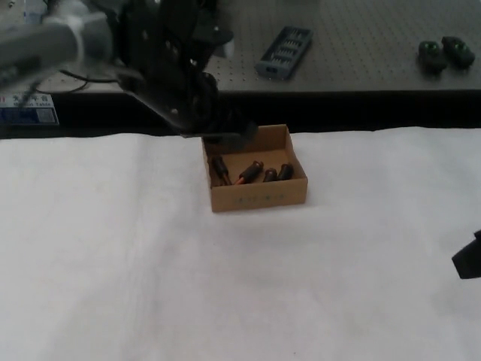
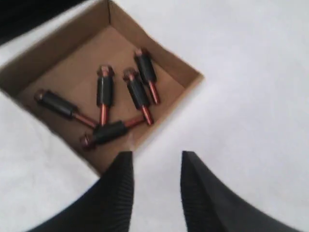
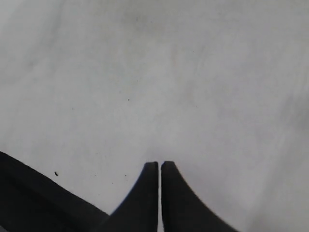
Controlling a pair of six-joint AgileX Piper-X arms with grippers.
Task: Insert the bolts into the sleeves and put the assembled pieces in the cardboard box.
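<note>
The cardboard box (image 1: 259,198) stands at the middle back of the white cloth. Inside it lie several assembled pieces (image 2: 137,92), copper-coloured bolts pushed through black sleeves, also seen from above (image 1: 252,171). My left gripper (image 2: 154,159) hovers open over the cloth just beside one corner of the box (image 2: 159,58), with nothing between its ribbed fingers (image 2: 118,193). From above, the left arm (image 1: 180,83) hangs over the box's back left corner. My right gripper (image 3: 159,166) is shut on nothing above bare cloth, and the right arm (image 1: 467,262) is at the right edge.
The white cloth (image 1: 150,263) covers the near table. Behind it, on the perforated bench, lie a blue-grey rack (image 1: 284,51) and two dark green round parts (image 1: 445,53). A dark gap runs between bench and cloth.
</note>
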